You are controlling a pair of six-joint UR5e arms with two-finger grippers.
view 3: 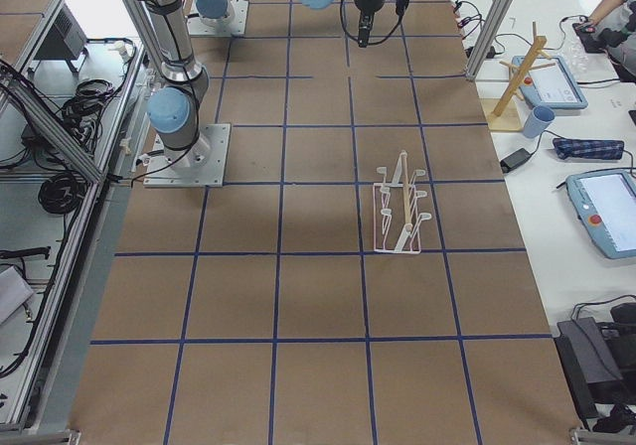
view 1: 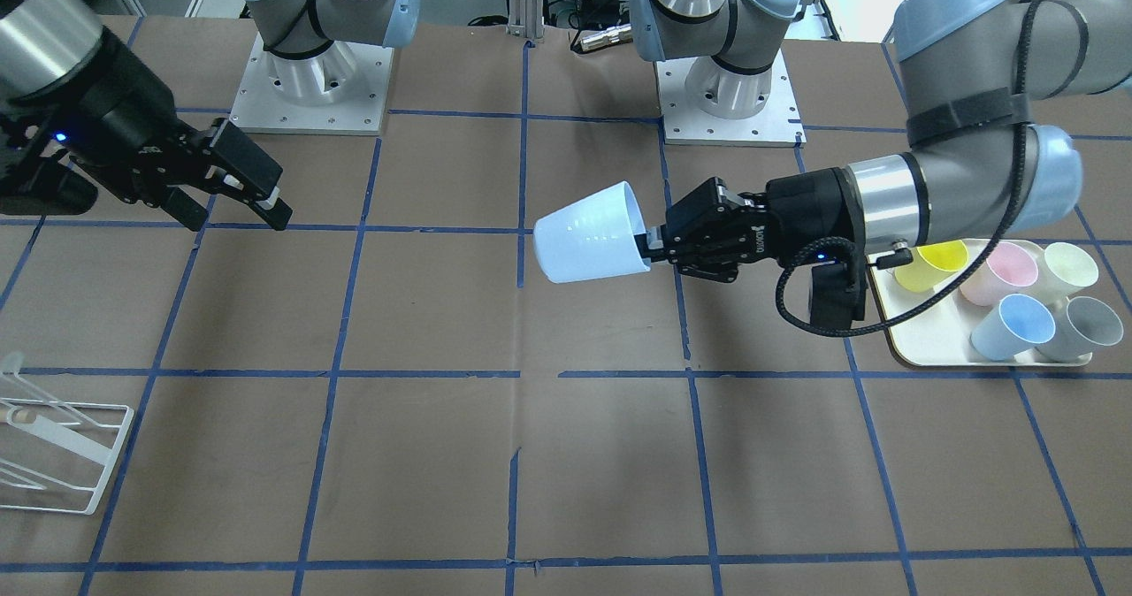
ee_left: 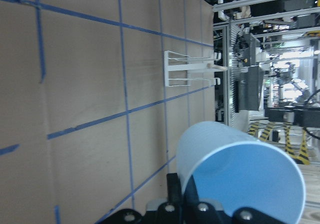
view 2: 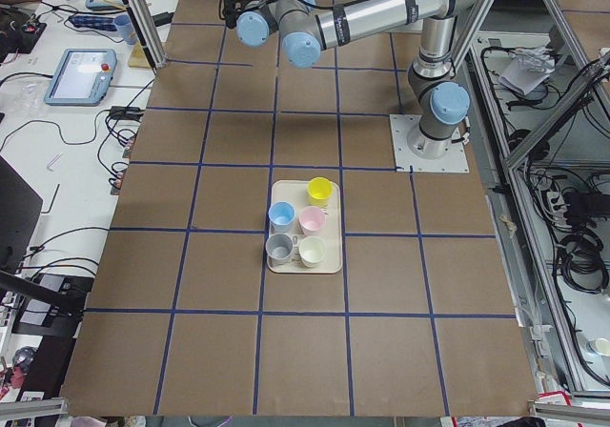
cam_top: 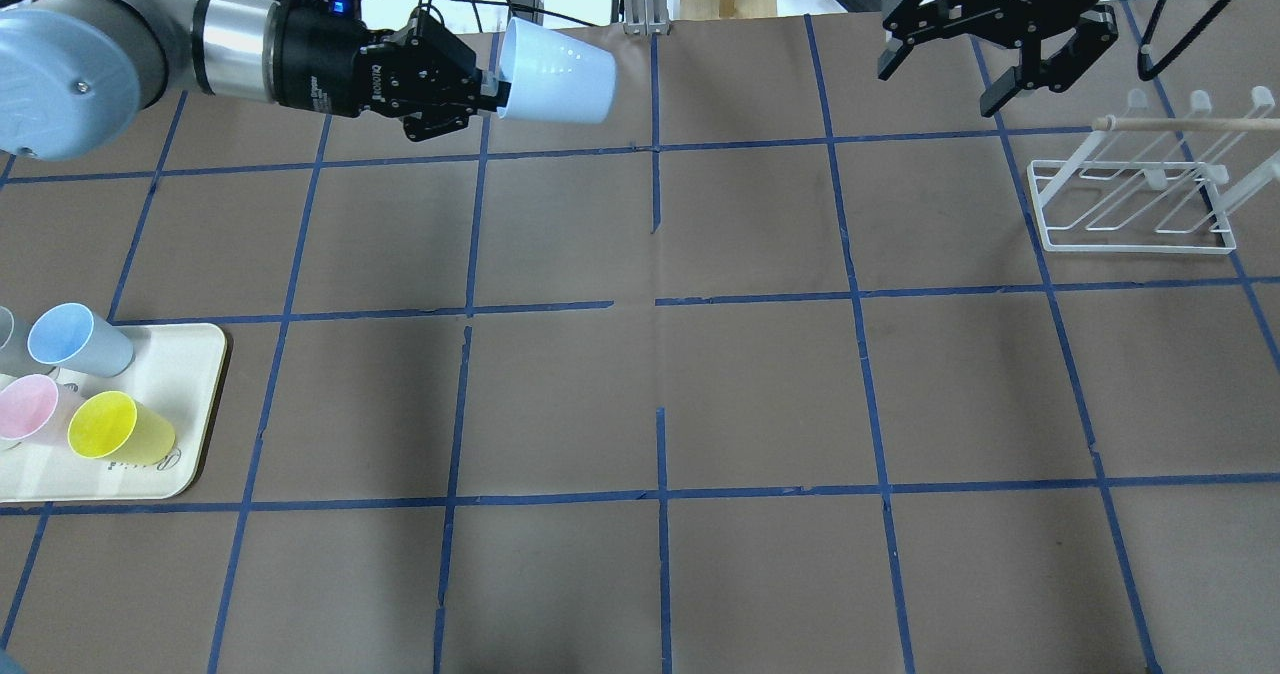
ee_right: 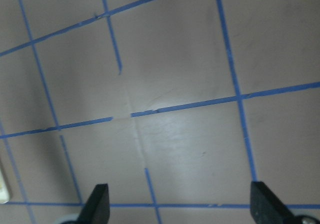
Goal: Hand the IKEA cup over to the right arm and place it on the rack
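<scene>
My left gripper [view 1: 650, 247] is shut on the rim of the IKEA cup [view 1: 588, 233], a pale blue tumbler. It holds the cup on its side above the table, base pointing away from the wrist. The gripper [cam_top: 490, 94] and cup [cam_top: 555, 84] also show at the far left-centre of the overhead view, and the cup's open mouth [ee_left: 235, 169] shows at the lower right of the left wrist view. My right gripper [view 1: 265, 202] is open and empty, well apart from the cup. It hangs at the far right of the overhead view [cam_top: 938, 84], and the right wrist view [ee_right: 180, 204] sees only table under it. The white wire rack [cam_top: 1135, 204] stands near the right gripper.
A cream tray [cam_top: 190, 374] at the near left holds a second pale blue cup [cam_top: 75, 339], a yellow cup [cam_top: 115, 429], a pink cup [cam_top: 30, 409] and others. Both arm bases [view 1: 314, 92] stand at the table's robot side. Brown paper with blue tape lines covers the table.
</scene>
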